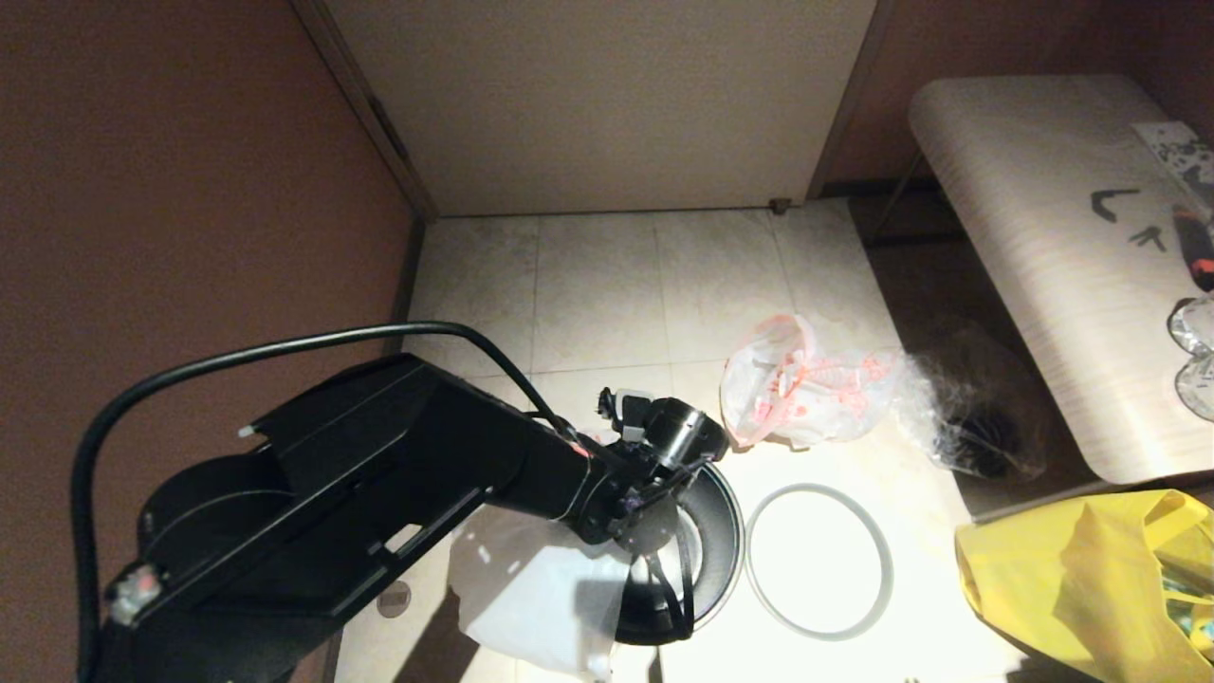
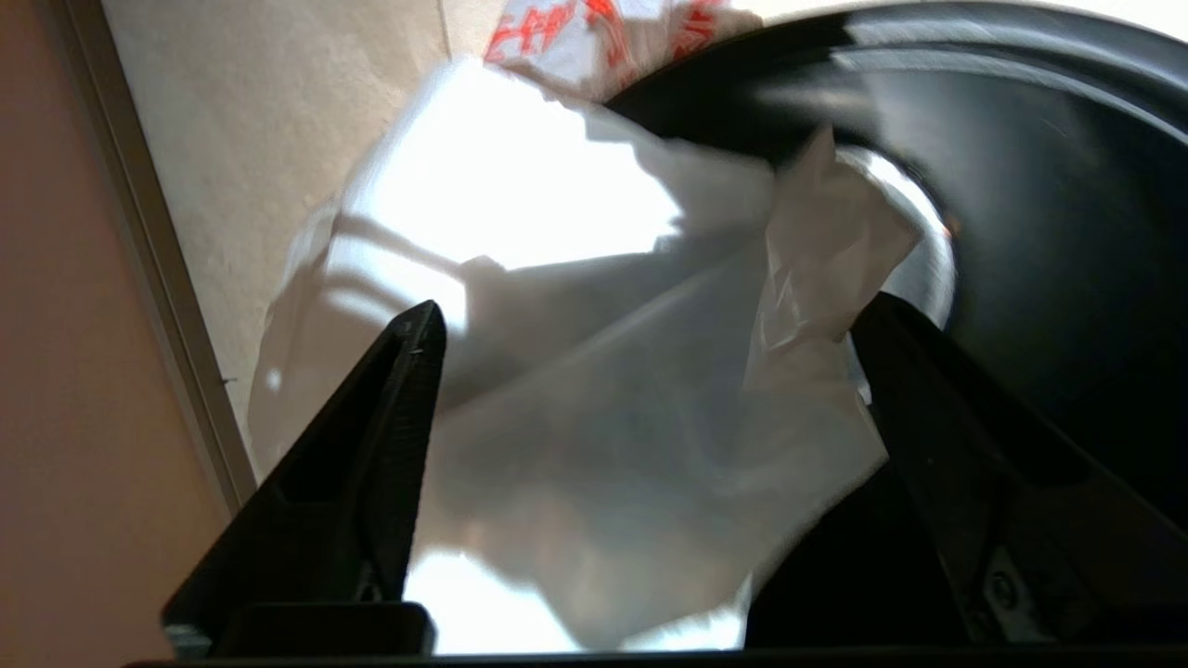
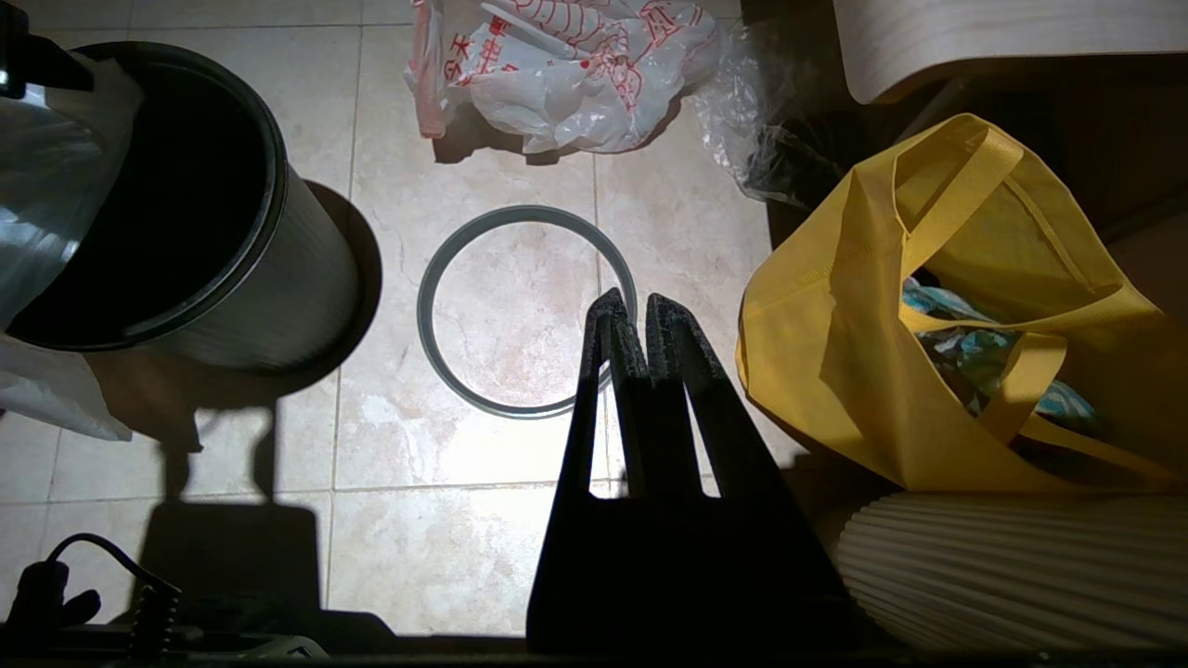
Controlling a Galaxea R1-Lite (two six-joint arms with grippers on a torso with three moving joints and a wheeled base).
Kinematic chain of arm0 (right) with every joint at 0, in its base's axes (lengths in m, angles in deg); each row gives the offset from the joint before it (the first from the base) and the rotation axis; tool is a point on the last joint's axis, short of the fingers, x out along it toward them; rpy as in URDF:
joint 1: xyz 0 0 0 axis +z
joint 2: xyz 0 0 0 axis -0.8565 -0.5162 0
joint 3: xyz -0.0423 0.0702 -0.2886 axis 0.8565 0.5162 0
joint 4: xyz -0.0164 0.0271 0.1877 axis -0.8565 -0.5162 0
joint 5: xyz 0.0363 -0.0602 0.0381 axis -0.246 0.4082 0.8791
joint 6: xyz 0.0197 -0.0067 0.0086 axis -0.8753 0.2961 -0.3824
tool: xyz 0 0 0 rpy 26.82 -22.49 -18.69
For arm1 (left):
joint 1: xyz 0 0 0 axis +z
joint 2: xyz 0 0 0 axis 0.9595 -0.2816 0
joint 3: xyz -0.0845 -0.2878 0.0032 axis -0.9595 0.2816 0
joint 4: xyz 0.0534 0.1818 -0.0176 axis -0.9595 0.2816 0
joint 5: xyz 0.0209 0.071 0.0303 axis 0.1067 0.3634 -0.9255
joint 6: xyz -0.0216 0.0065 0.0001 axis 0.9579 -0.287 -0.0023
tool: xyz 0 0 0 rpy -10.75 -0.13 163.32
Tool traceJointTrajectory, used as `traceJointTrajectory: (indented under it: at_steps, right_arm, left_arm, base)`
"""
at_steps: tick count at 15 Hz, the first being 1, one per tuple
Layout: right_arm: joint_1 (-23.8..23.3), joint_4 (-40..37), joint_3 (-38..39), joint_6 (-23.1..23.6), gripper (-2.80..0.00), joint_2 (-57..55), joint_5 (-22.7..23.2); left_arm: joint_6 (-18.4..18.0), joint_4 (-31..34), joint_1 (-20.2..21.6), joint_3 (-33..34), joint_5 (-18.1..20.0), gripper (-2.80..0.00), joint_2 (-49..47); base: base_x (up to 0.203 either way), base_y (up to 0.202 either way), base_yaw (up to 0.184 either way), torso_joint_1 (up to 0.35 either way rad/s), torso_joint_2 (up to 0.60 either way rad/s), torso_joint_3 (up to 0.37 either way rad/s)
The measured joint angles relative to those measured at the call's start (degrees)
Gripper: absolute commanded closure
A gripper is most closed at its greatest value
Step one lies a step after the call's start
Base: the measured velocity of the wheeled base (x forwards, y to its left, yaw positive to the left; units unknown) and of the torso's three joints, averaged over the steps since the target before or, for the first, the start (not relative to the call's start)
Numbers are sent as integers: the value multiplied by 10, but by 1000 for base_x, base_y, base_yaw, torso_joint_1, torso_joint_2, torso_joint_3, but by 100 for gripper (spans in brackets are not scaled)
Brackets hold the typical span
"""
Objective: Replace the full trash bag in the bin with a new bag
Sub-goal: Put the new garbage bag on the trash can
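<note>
Landmark: the bin [image 1: 707, 560], standing on the tiled floor [image 1: 597, 285].

Progress, as judged from the layout:
- The full trash bag [image 1: 806, 394] is out of the bin and lies on the floor behind it, toward the door. Removal is complete.
- The grey hoop [image 1: 818, 562] lies flat on the floor just beside the bin, on its right. It is not fitted.
- The new bag [image 1: 531, 588] hangs over the bin's left rim; most of it is draped outside, with one crumpled corner reaching into the mouth. It is not yet spread around the rim or pressed down inside.
- Remaining: open the new bag, line the bin, fit the hoop.

Hands:
- The left hand [image 2: 650, 320] is above the bin's left rim. Its fingers stand wide apart, with the new bag's film between them; neither finger pinches it, so nothing is held.
- The right hand [image 3: 639, 315] is parked above the floor to the right of the bin, over the hoop's edge, fingers pressed together and empty.

View differences:
- The left wrist view shows the bag corner entering the bin; the head view hides this behind the arm.
- The right wrist view shows the bin's dark interior unlined and the yellow bag's [image 3: 937, 306] contents.
</note>
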Motion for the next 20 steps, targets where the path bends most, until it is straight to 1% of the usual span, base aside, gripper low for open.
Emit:
traceJointTrajectory:
  at_steps: [2,4,6,7,9,10,11,12,13,17,20]
  right_arm:
    - [0,0,0,0,0,0,0]
    - [0,0,0,0,0,0,0]
    - [0,0,0,0,0,0,0]
    - [0,0,0,0,0,0,0]
    - [0,0,0,0,0,0,0]
    - [0,0,0,0,0,0,0]
    - [0,0,0,0,0,0,0]
    - [0,0,0,0,0,0,0]
    - [0,0,0,0,0,0,0]
    - [0,0,0,0,0,0,0]
    - [0,0,0,0,0,0,0]
  left_arm:
    - [0,-2,-5,9,-1,-280,13]
    - [0,1,-13,2,3,-280,17]
    - [1,29,-17,-5,20,-280,16]
    - [11,46,-19,-11,39,-280,14]
    - [46,91,-34,-23,94,-280,16]
    - [63,115,-39,-34,109,-280,17]
    - [75,128,-40,-42,113,-280,20]
    - [77,130,-41,-47,114,-280,25]
    - [78,131,-43,-48,114,0,33]
    - [83,132,-38,-23,112,0,92]
    - [80,132,-26,-8,85,0,168]
  base:
    - [0,0,0,0,0,0]
    - [0,0,0,0,0,0]
    - [0,0,0,0,0,0]
    - [0,0,0,0,0,0]
    - [0,0,0,0,0,0]
    - [0,0,0,0,0,0]
    - [0,0,0,0,0,0]
    - [0,0,0,0,0,0]
    - [0,0,0,0,0,0]
    - [0,0,0,0,0,0]
    - [0,0,0,0,0,0]
